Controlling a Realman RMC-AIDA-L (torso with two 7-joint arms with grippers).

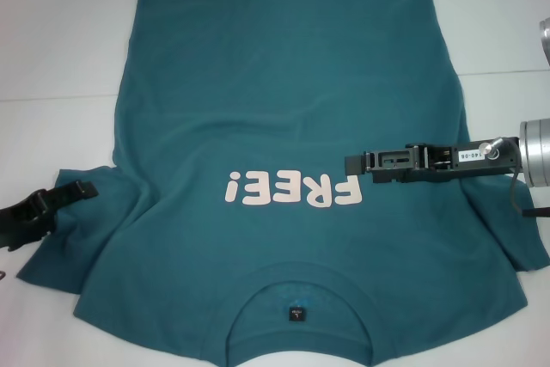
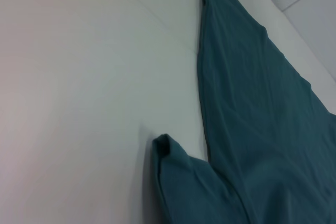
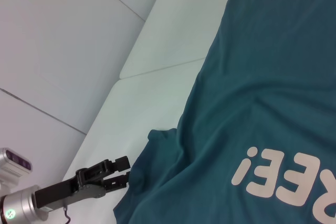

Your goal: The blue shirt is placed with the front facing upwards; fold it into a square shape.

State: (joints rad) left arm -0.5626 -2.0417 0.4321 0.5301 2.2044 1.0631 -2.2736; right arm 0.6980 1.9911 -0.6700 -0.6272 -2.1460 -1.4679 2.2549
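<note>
The blue shirt (image 1: pixel 284 100) lies spread on the white table, front up, with the pink "FREE!" lettering (image 1: pixel 292 190) and the collar with its dark neck label (image 1: pixel 296 315) nearest me. Its left sleeve (image 1: pixel 77 247) is rumpled. My left gripper (image 1: pixel 82 188) sits at that sleeve's edge. The right wrist view shows this left gripper (image 3: pixel 123 170) open, its tips just touching the sleeve (image 3: pixel 152 161). The left wrist view shows only the sleeve corner (image 2: pixel 170 153) and the shirt's side. My right gripper (image 1: pixel 351 166) hovers over the chest, just right of the lettering, with no cloth in it.
The white table (image 1: pixel 60 49) extends beyond the shirt on the left and at the far side. The shirt's right sleeve (image 1: pixel 516 247) reaches toward the right border of the head view. A seam line crosses the table surface (image 3: pixel 157 69).
</note>
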